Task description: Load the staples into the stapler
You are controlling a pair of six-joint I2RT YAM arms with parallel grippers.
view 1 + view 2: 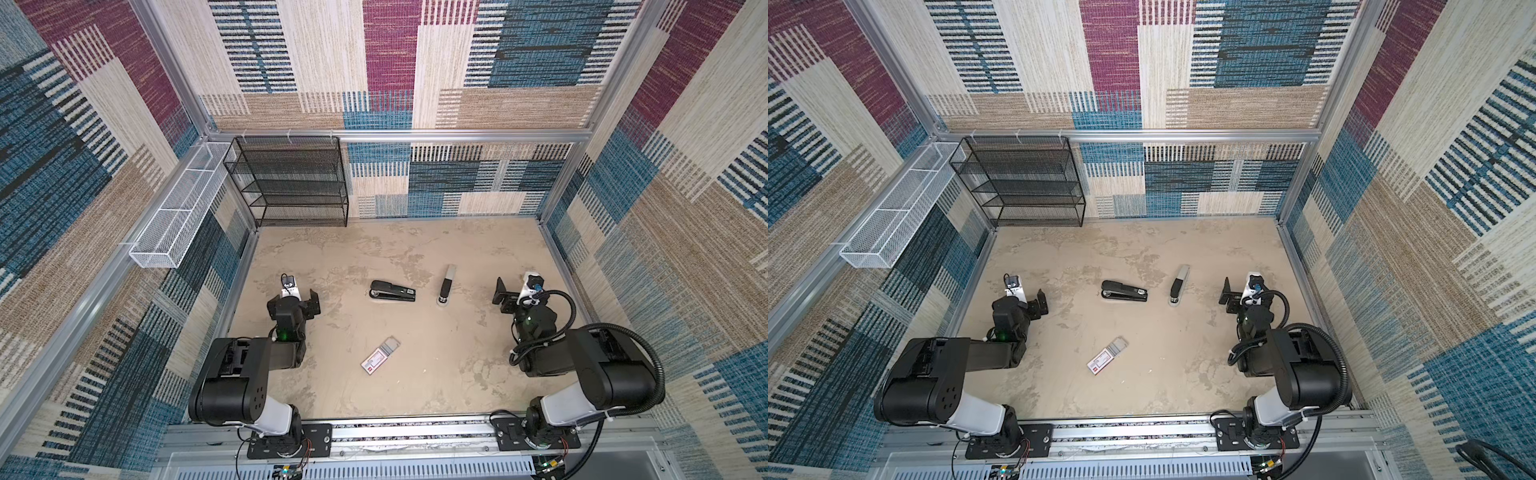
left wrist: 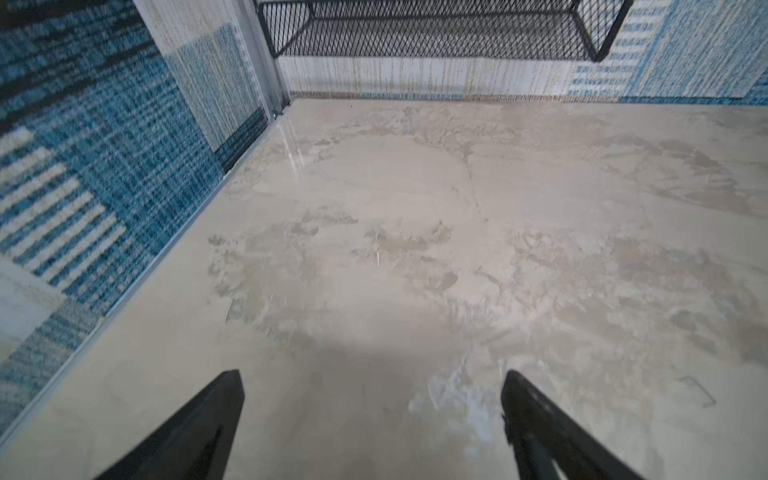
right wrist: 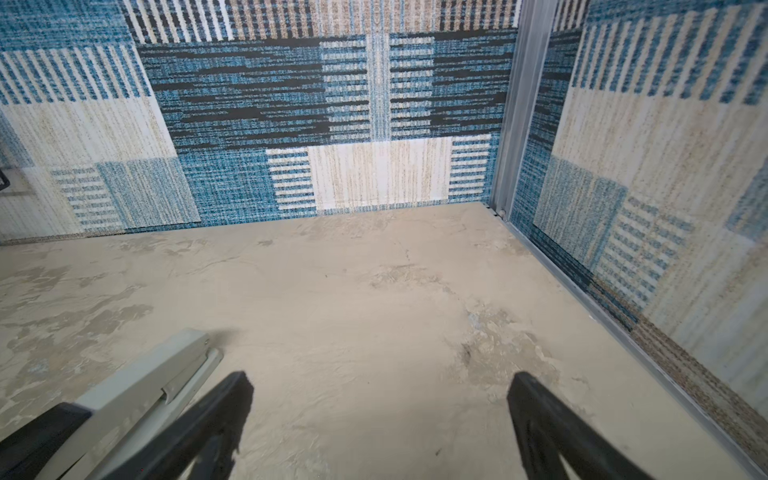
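My left pincer (image 2: 372, 376) and right pincer (image 3: 382, 376) gape wide, holding nothing. The staples (image 1: 380, 356) lie on the table (image 1: 419, 395), apart from the black stapler (image 1: 392, 291) and grey stapler (image 1: 446, 286).

Staples (image 1: 390, 345) (image 1: 1119, 345): thin grey metallic strips showing at far-right end of small flat white box (image 1: 376, 360) (image 1: 1101, 360) w/ red mark at near-left corner. Flat on bench (image 1: 415, 245), front-centre, skewed diagonally, nothing touching. Well beyond, mid-bench, black stapler (image 1: 392, 291) (image 1: 1124, 290): shut, lengthwise approx. left-right, rounded end left, small label at right end. Just right of it, apart, grey stapler (image 1: 446, 284) (image 1: 1179, 284): pale grey far half, black near half, shut, lengthwise approx. near-far, slightly tilted. Seen close in right wrist view (image 3: 137, 390): grey top arm down on base. Which stapler meant for loading: can't tell.
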